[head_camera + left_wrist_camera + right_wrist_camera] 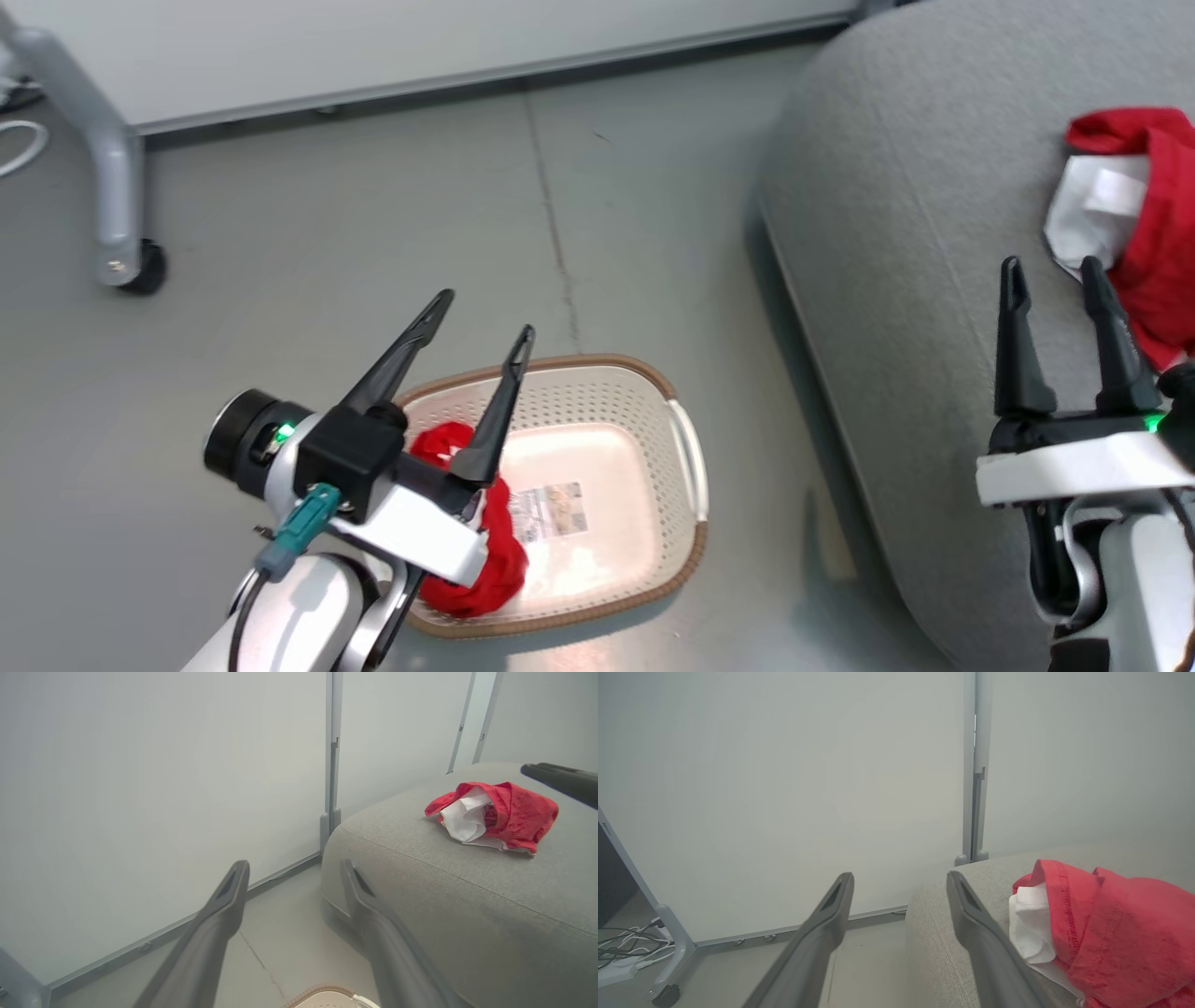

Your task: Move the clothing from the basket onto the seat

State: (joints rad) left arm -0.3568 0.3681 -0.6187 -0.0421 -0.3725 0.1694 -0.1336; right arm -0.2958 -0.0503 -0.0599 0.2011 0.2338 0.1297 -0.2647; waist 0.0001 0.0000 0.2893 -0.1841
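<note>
A cream basket (686, 439) with a brown rim stands on the floor, its far rim (322, 994) also in the left wrist view. A red piece of clothing (495, 551) lies in its left half, partly hidden by my left arm. My left gripper (485, 315) (294, 870) hovers open above the basket's left end, holding nothing. Another red and white garment (1134, 215) (495, 814) (1097, 933) lies on the grey seat (896, 243) (444, 891) (938, 942). Over the seat, my right gripper (1053, 269) (901, 879) is open and empty, just left of that garment.
A white wall panel (373, 47) runs along the back of the grey floor. A grey frame leg with a castor wheel (140, 266) stands at the far left. Cables (626, 947) lie on the floor by it. A barcode sticker (551, 509) marks the basket floor.
</note>
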